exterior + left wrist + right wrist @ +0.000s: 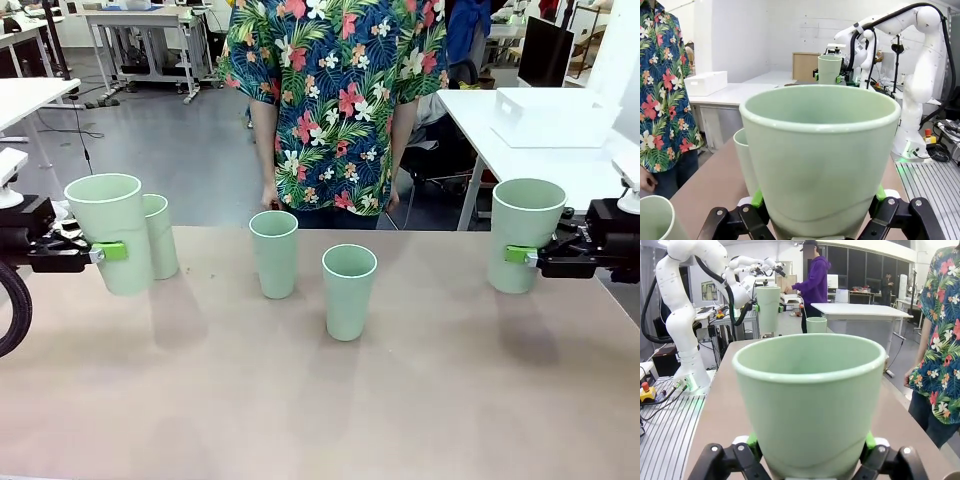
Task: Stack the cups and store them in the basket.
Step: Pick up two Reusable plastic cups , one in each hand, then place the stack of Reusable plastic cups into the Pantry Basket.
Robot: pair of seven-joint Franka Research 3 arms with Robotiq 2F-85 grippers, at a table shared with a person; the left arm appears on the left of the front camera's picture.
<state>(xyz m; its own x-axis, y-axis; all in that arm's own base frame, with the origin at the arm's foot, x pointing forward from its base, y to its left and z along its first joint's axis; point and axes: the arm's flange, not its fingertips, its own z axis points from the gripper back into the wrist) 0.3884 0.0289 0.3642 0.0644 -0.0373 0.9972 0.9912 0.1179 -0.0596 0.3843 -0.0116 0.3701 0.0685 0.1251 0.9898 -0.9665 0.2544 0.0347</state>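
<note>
Plainly, my left gripper [108, 252] was clenched on a mint green cup [112, 215] at the left edge of the frame. My right gripper [522, 255] grasped a second mint cup [526, 215] at the right edge. Both cups stood upright, long axis vertical, mouths up, and empty as far as I could see in. A third cup [160, 235] stood just behind the left one. On the table [300, 410] mid-frame, a centre cup [274, 253] and a nearer cup [349, 292] stood upright and empty, apart from each other.

Left tool [112, 252] clamps left cup [108, 205], right tool [520, 255] (level too) right cup [527, 215].
</note>
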